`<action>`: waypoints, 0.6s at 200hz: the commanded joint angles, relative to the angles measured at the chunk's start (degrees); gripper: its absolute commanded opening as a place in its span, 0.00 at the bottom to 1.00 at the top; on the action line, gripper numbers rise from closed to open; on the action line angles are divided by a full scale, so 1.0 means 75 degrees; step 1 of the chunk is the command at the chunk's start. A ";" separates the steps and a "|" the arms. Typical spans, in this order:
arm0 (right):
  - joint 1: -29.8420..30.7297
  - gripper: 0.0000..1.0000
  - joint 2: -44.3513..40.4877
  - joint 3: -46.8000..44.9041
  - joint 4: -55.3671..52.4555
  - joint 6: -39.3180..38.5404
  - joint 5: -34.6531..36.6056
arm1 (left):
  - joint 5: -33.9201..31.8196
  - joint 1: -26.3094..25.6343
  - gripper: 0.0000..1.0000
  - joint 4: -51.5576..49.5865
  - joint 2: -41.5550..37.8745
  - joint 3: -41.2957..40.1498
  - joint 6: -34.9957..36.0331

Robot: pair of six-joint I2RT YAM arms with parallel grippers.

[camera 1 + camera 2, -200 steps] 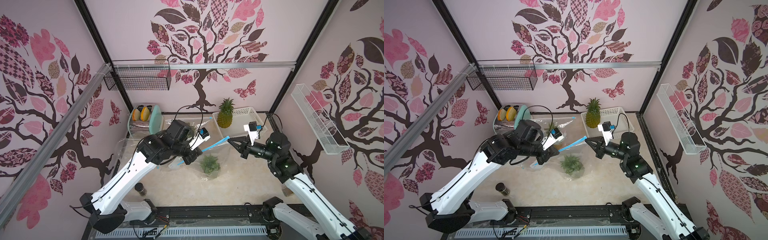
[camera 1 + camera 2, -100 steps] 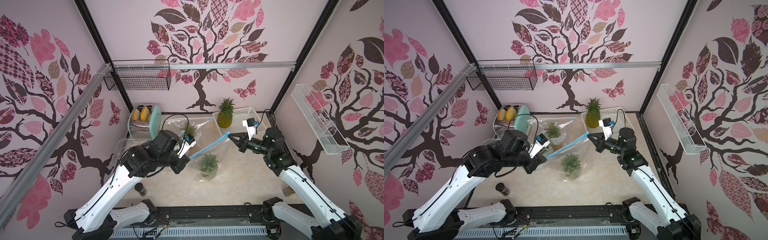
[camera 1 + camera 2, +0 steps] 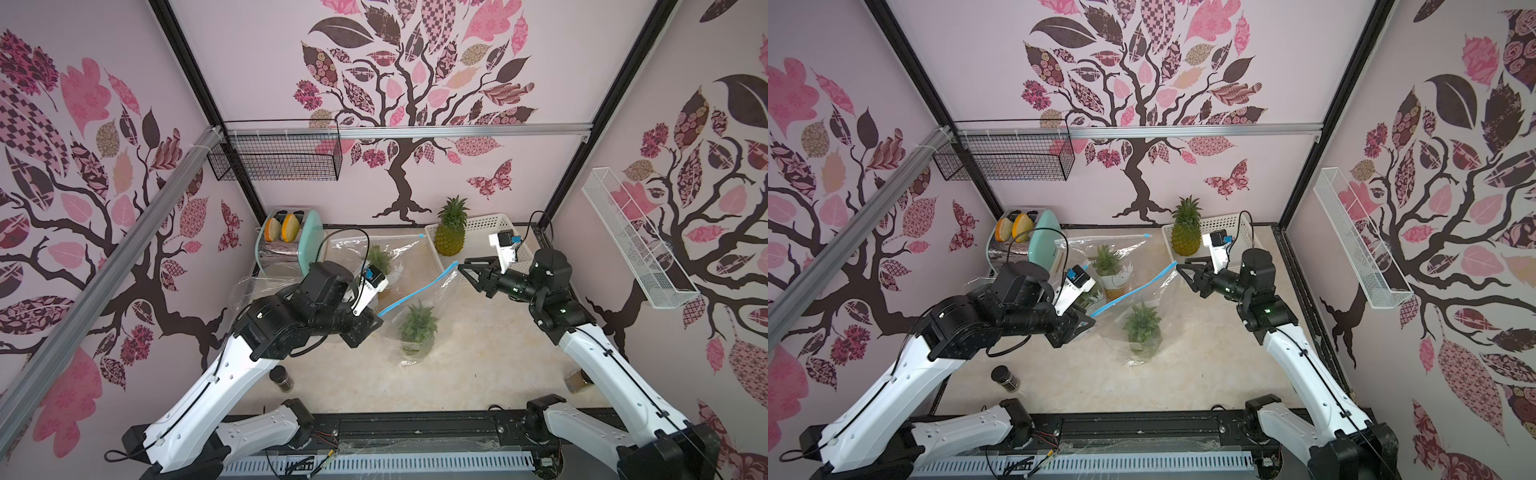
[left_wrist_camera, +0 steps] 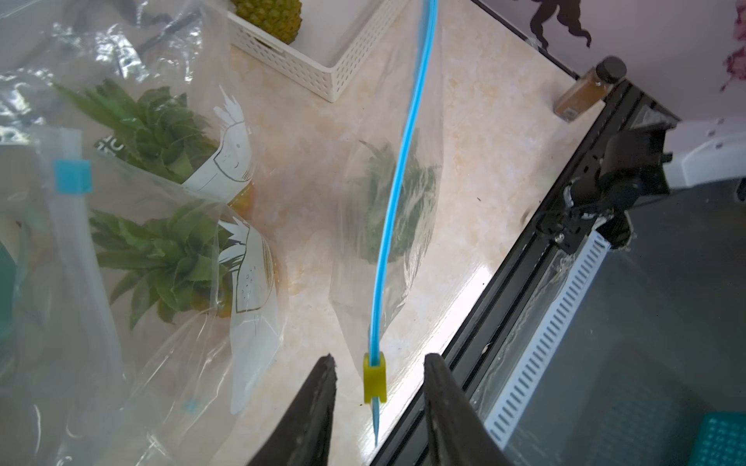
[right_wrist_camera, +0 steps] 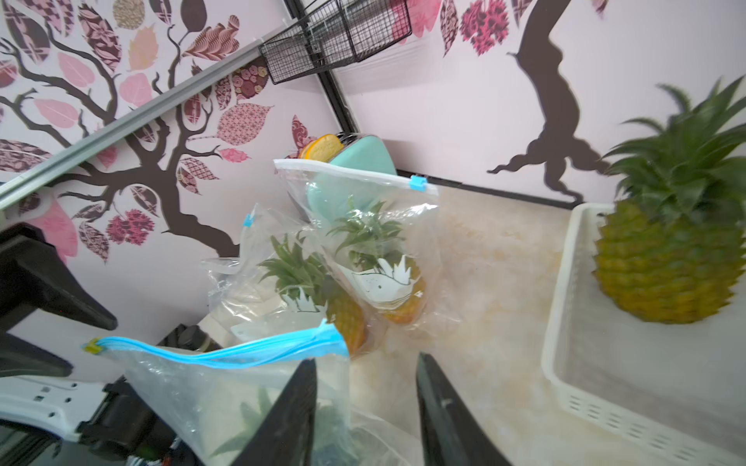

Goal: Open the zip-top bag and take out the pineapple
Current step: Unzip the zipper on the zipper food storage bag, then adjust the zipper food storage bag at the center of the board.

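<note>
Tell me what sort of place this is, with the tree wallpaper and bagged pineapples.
Likely a robot test cell staged like a kitchen: left arm and right arm on a black rail, tree-print wall panels in a metal frame, and props like a toaster and bagged pineapple.

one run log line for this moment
left gripper: open, yellow slider between jaws | right gripper: open by bag top | pineapple: inside bag

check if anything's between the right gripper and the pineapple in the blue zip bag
Yes: the bag and its clear plastic enclose the pineapple, and the blue zip strip runs across above the crown. The right gripper is open beside it. Whether the zip is parted is unclear. Nothing else intervenes.
</note>
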 commanded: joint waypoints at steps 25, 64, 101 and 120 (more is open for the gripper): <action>0.0002 0.51 -0.0830 0.1121 -0.2174 0.0089 0.0319 | -0.0114 0.0781 0.51 0.1363 0.0678 0.1424 0.0353; 0.0298 0.32 -0.1081 0.0110 -0.2979 0.1673 0.0892 | 0.1787 0.2495 0.03 0.1671 0.1759 0.0978 0.0140; 0.1762 0.10 -0.1086 -0.1180 -0.2642 0.2689 0.2110 | 0.2468 0.2178 0.00 0.2594 0.1920 -0.0714 -0.0280; 0.2317 0.06 -0.0850 -0.1531 -0.2550 0.3131 0.2531 | 0.1813 0.1437 0.00 0.2841 0.1654 -0.1370 -0.0492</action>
